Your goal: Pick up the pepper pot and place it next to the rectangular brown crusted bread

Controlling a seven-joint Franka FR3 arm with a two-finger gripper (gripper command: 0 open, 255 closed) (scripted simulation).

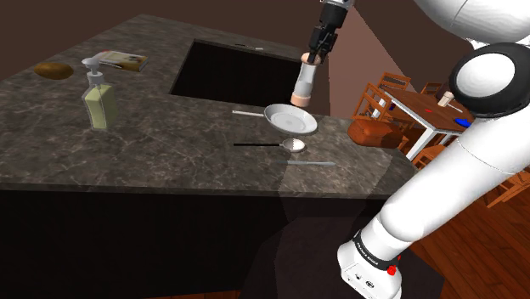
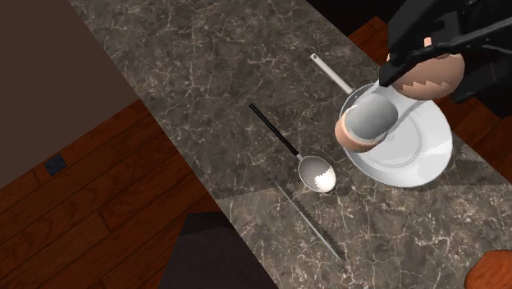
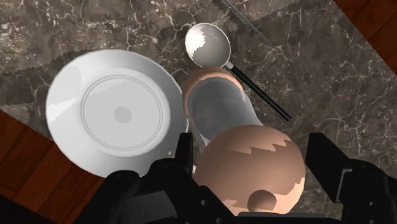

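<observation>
The pepper pot [image 1: 304, 82] is a tall grinder with tan ends and a grey middle. My gripper [image 1: 318, 53] is shut on its rounded tan top and holds it upright well above the counter, over a white plate [image 1: 293, 120]. In the second exterior view the pepper pot [image 2: 373, 119] hangs from the gripper [image 2: 427, 61] over the plate's rim [image 2: 427, 160]. The wrist view has the fingers [image 3: 184, 153] clasping the pot [image 3: 222, 114]. The rectangular brown crusted bread [image 1: 127, 59] lies at the counter's right end in the shoulder view.
A spoon [image 1: 289, 144] and a thin metal rod [image 1: 310, 163] lie in front of the plate. A dark sink recess [image 1: 229, 68] sits behind the plate. A soap bottle [image 1: 99, 102] and an oval brown loaf [image 1: 53, 70] stand at the counter's left. A wooden table with chairs [image 1: 425, 110] is beyond the counter.
</observation>
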